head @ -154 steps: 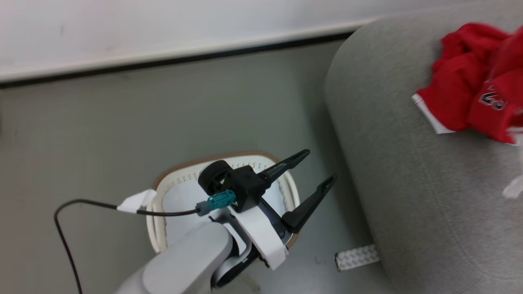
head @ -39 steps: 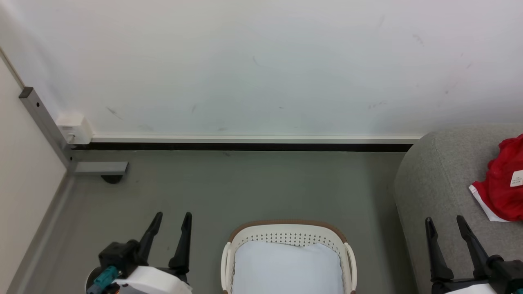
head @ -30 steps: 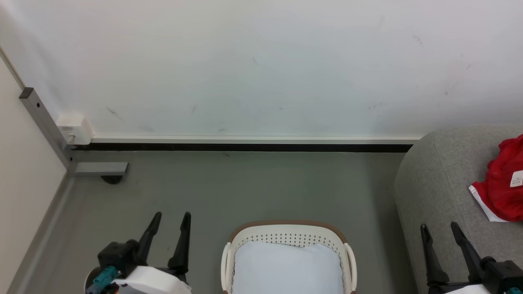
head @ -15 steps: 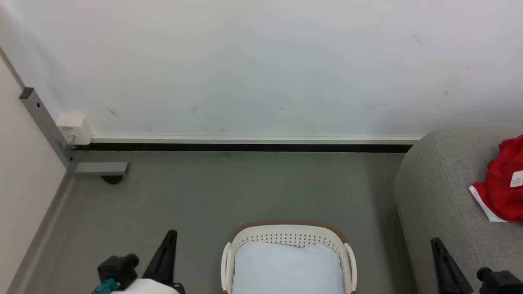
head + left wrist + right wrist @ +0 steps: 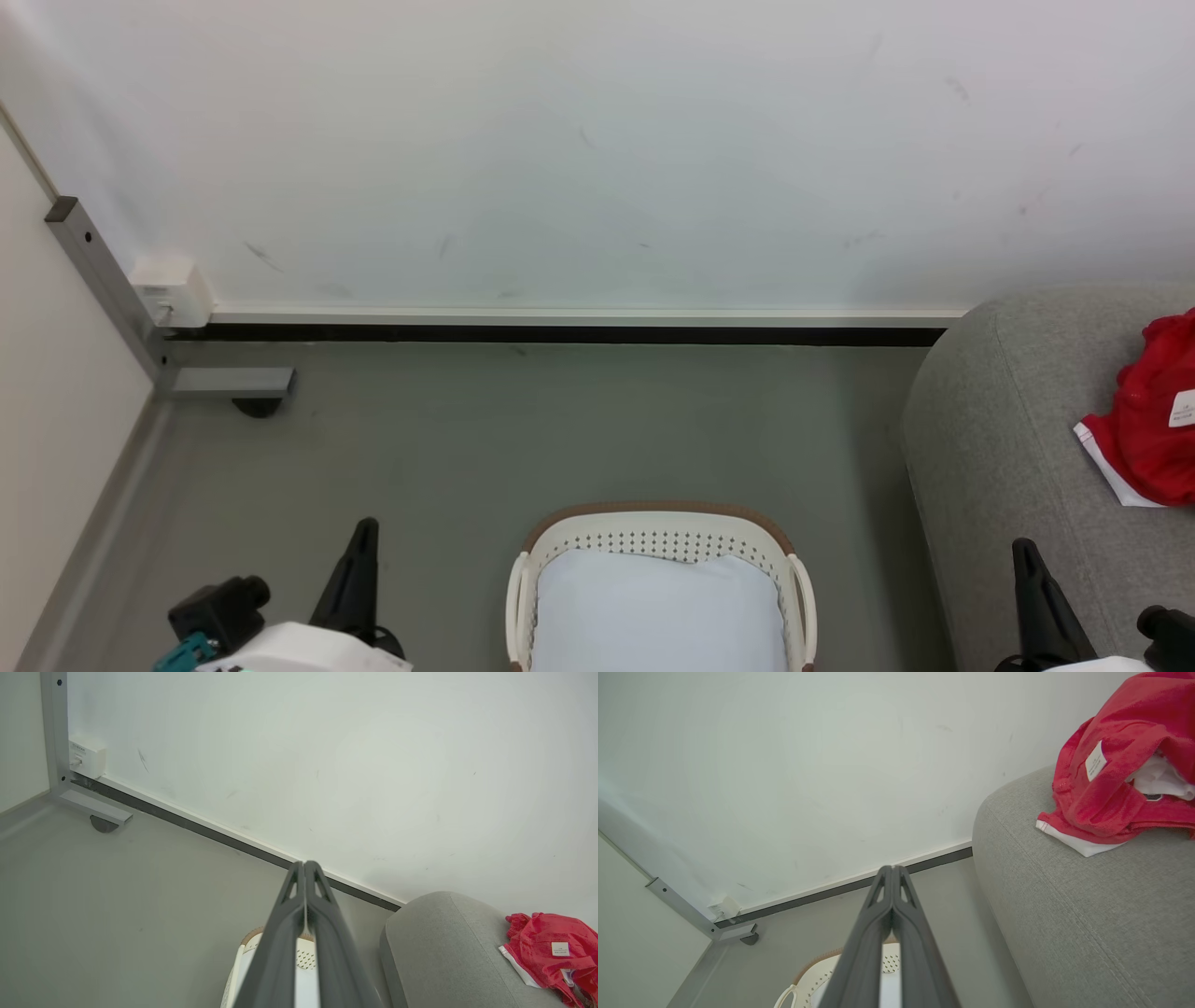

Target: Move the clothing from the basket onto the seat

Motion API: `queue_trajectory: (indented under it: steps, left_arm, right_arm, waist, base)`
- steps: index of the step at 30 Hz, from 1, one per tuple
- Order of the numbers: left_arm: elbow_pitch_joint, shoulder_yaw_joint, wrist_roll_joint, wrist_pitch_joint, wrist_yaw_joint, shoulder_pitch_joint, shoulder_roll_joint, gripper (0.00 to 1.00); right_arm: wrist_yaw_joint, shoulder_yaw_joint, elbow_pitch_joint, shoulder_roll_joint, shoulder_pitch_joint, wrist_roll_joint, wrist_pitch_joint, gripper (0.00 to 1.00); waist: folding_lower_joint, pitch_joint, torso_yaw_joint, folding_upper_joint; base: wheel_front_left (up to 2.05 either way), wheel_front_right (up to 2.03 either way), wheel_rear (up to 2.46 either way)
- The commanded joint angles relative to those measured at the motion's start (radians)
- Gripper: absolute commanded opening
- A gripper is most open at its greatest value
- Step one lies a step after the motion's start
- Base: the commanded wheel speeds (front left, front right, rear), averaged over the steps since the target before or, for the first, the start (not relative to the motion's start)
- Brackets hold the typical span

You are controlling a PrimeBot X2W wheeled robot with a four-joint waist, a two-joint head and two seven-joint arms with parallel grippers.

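Clothing [image 5: 1150, 439]: red heap on the grey sofa [image 5: 990, 448], right of the laundry basket [image 5: 653, 512], whose bottom is covered by a white liner.
Left gripper [image 5: 305, 865]: left of the laundry basket, fingers pressed together, empty.
Right gripper [image 5: 892, 869]: right of the laundry basket, likewise closed and empty; nearer the heap.
Stage: transfer looks done.

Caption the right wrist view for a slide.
Right tool shut; red clothing heaped on grey sofa, basket on floor.

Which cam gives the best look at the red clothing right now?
Right wrist view: the clothing is large and near, heaped on the seat, white tag and trim visible. Head view cuts it off at the right edge; left wrist view shows it small in the lower right corner.
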Motion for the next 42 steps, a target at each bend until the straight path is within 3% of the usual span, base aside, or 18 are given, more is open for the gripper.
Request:
queue_trajectory:
  steps: [1, 42]
  left_arm:
    - [-0.023, 0.012, -0.049, 0.011, 0.000, -0.009, 0.000, 0.00]
    - [-0.081, 0.099, -0.570, 0.156, 0.001, 0.008, -0.008, 0.00]
  right_arm:
    - [0.000, -0.010, -0.021, 0.000, -0.022, 0.045, 0.008, 0.00]
    - [-0.001, -0.075, -0.060, 0.016, -0.041, 0.558, 0.151, 0.00]
  waist:
    - [0.0000, 0.000, 0.000, 0.0000]
    - [-0.0001, 0.012, 0.008, 0.0000]
  base:
    - [0.00, 0.00, 0.00]
    - [0.00, 0.00, 0.00]
